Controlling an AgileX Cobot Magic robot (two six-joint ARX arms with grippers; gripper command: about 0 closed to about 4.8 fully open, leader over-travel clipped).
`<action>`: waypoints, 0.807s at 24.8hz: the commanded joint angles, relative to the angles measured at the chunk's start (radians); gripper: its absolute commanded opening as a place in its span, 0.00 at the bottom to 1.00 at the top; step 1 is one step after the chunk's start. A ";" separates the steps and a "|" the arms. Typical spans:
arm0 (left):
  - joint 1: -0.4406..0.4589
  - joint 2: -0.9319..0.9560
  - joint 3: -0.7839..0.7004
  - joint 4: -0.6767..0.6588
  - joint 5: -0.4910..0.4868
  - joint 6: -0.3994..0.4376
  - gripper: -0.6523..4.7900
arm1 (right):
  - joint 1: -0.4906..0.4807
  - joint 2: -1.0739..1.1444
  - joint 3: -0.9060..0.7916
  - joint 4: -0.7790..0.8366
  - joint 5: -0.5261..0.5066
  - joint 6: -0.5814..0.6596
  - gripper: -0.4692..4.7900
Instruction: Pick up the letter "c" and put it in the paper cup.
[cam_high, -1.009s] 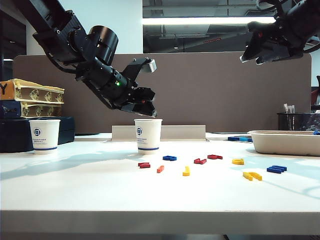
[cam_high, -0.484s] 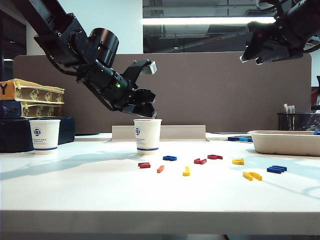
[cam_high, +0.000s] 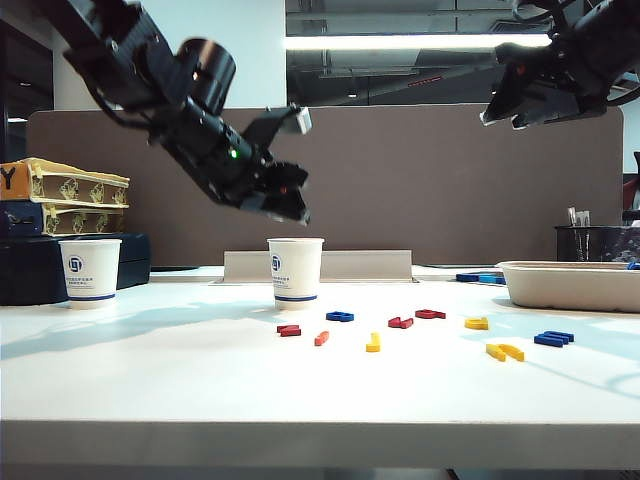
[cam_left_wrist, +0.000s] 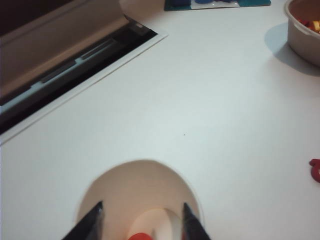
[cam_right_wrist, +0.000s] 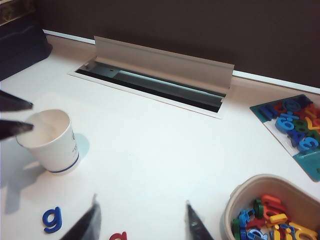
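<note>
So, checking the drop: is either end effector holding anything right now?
Nothing is held: the left end effector is open above the paper cup, the right end effector open, raised.

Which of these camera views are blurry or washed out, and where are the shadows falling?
Exterior view: ceiling light strip blown out, left claw slightly motion-blurred above the paper cup, soft arm shadows across the table. Left wrist view: soft overall, claw tips dark and unsharp over the cup. Right wrist view: fairly sharp, right claw tips blurred, cup casting a faint shadow.
</note>
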 joint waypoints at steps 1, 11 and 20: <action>0.002 -0.039 0.004 -0.045 -0.003 0.028 0.47 | -0.001 -0.024 0.006 0.008 -0.026 0.005 0.49; 0.005 -0.153 0.004 -0.278 -0.039 0.087 0.45 | -0.001 -0.118 0.006 -0.072 -0.025 0.004 0.49; 0.006 -0.269 0.002 -0.501 -0.074 0.132 0.45 | -0.002 -0.257 0.006 -0.229 -0.021 -0.013 0.49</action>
